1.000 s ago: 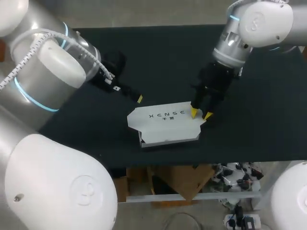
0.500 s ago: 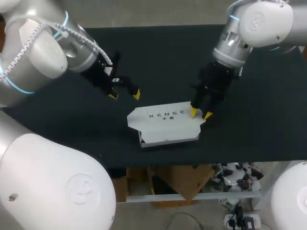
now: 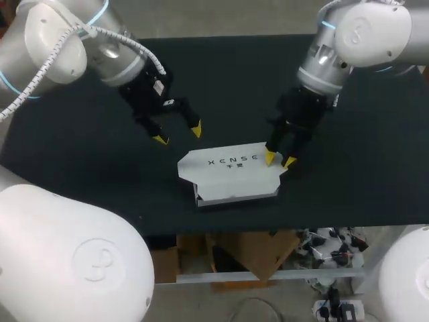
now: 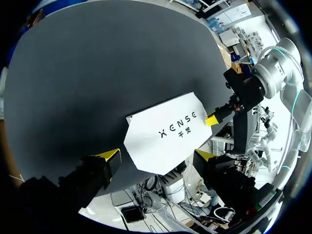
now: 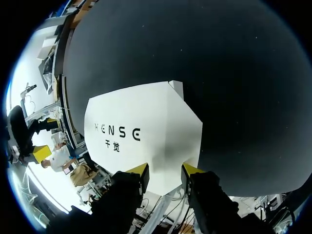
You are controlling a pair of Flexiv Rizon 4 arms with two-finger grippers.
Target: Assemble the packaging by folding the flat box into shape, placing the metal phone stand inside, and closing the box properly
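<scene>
Head view alone shows the base of the white box, near the front edge of the table.
Right gripper narrowly parted at its right end; left gripper wide open, empty, behind it.

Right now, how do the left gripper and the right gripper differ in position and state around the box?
The left gripper hangs clear of the white box, over bare table beyond its far left corner. The right gripper is down at the box's right end, against its top. The left gripper is wide open and empty, while whether the right gripper grips the box cannot be told. Both point downward.
</scene>
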